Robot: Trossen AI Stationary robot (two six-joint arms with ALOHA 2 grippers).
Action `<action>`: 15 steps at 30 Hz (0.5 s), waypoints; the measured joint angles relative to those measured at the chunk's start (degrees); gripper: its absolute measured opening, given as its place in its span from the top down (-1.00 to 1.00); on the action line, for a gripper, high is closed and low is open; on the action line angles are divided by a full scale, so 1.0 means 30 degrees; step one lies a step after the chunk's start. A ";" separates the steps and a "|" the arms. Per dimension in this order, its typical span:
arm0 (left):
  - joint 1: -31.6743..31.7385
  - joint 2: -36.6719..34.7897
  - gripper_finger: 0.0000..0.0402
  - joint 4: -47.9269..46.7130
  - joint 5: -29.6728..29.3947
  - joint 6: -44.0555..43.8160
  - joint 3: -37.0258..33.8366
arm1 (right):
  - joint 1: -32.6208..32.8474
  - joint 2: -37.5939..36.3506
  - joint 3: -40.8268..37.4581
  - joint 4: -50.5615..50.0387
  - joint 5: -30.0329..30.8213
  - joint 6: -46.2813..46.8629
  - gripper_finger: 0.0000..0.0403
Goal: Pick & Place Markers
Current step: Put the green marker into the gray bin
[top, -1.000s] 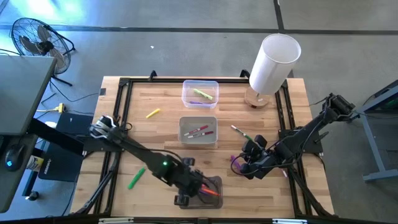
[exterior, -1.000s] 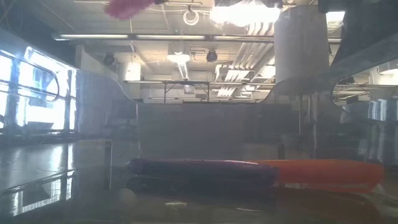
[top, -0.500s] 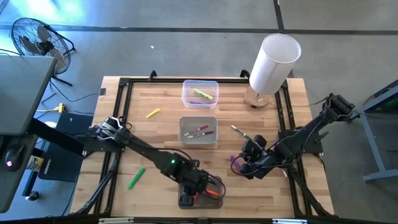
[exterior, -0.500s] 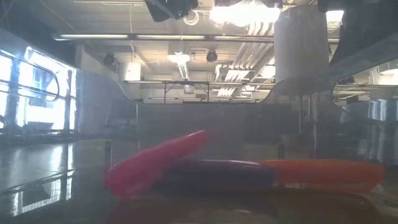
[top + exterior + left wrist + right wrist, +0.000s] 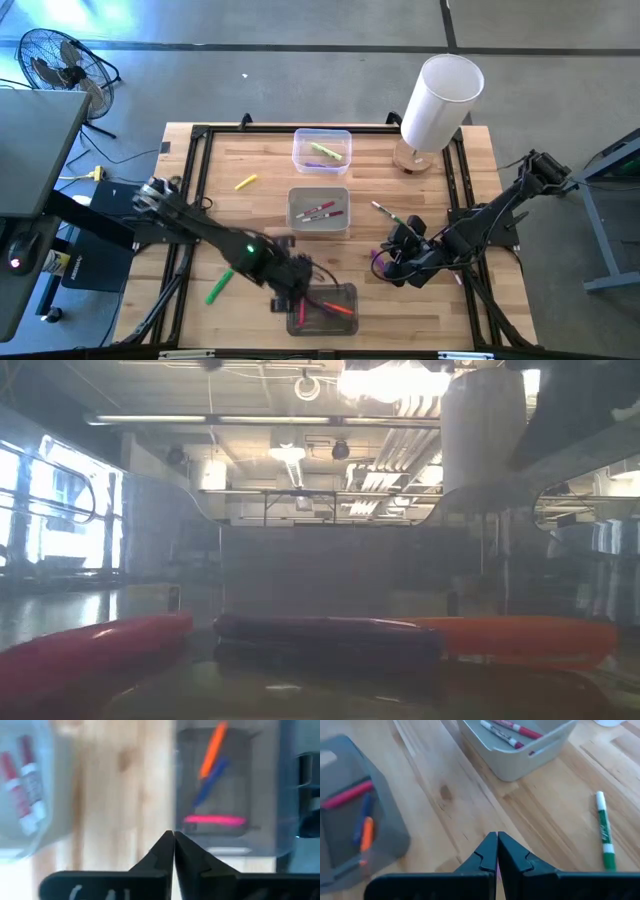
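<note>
The left gripper (image 5: 285, 297) was seen pressed together and empty by the dark bin (image 5: 345, 295). The green marker (image 5: 220, 286) lay at its nine o'clock, long axis running seven to one. The right gripper (image 5: 497, 851), also together, was farther off.

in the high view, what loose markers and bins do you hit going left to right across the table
green marker → yellow marker → dark bin → thin green marker → white cylinder. The two clear bins sit above the dark bin in the same stretch, so their place in the order is unclear.
</note>
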 joint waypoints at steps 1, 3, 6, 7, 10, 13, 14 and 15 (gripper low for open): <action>0.0111 -0.0690 0.94 0.0445 -0.0156 -0.0211 -0.0696 | 0.0000 0.0000 0.0000 0.0221 0.0043 -0.0007 0.99; 0.0397 -0.2174 0.96 0.1310 -0.0259 -0.0651 -0.2441 | -0.0070 0.0000 0.0000 0.0495 0.0066 -0.0007 0.99; 0.0411 -0.4756 0.99 0.3253 -0.0440 -0.1229 -0.6009 | -0.0167 0.0000 0.0000 0.0605 0.0081 -0.0007 1.00; 0.0436 -0.5712 0.98 0.4625 -0.0516 -0.1301 -0.7222 | -0.0231 0.0000 0.0000 0.0598 0.0188 -0.0045 0.99; 0.0505 -0.8595 0.99 0.7441 -0.0728 -0.1344 -1.0911 | -0.0382 0.0000 0.0000 0.0618 0.0641 -0.0235 0.99; 0.0508 -1.1394 1.00 0.8922 -0.1072 -0.1521 -1.4224 | -0.0708 0.0000 0.0000 0.0655 0.1088 -0.0296 1.00; 0.0506 -1.2270 1.00 0.9370 -0.1083 -0.1732 -1.5156 | -0.0798 0.0000 0.0000 0.0702 0.1083 -0.0370 1.00; 0.0506 -1.3237 1.00 0.9546 -0.1132 -0.1958 -1.6030 | -0.0965 0.0000 0.0000 0.0746 0.1080 -0.0582 0.99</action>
